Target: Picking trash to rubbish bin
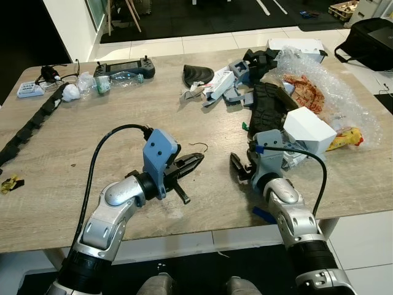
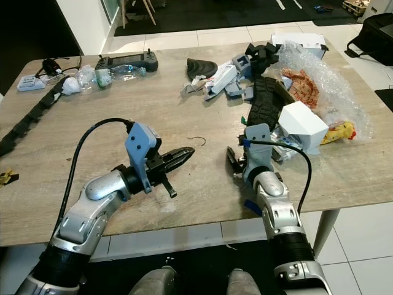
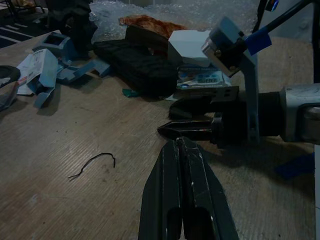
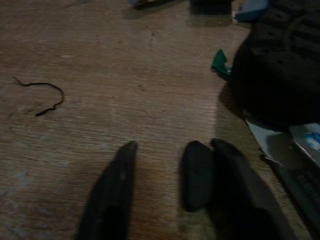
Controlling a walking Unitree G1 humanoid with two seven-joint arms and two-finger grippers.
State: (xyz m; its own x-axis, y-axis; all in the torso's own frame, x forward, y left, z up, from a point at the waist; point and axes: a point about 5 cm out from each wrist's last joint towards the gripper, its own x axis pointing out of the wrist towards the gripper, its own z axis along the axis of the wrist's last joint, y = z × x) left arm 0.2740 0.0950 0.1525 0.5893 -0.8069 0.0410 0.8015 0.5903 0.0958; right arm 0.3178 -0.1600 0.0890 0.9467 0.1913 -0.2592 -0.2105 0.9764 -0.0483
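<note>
A heap of trash lies at the back right of the wooden table (image 1: 123,117): bubble wrap (image 1: 331,80), an orange snack wrapper (image 1: 304,89), a white box (image 1: 309,129), a black ribbed strip (image 1: 267,107) and torn blue-grey packaging (image 1: 224,86). A thin black wire scrap (image 1: 198,147) lies alone on the wood. My left gripper (image 1: 198,160) hovers just in front of that wire, shut with nothing in it. My right gripper (image 1: 241,167) rests low at the heap's front edge, open and empty, its tips pointing towards the back of the table. A green scrap (image 4: 220,62) peeks from under the black strip.
A crushed plastic bottle (image 1: 120,78), a black controller (image 1: 123,66), a crumpled tissue (image 1: 70,92) and a black cable chain (image 1: 31,123) lie at the back left. A yellow wrapper (image 1: 7,183) sits at the left edge. A black bag (image 1: 371,40) stands on the floor beyond.
</note>
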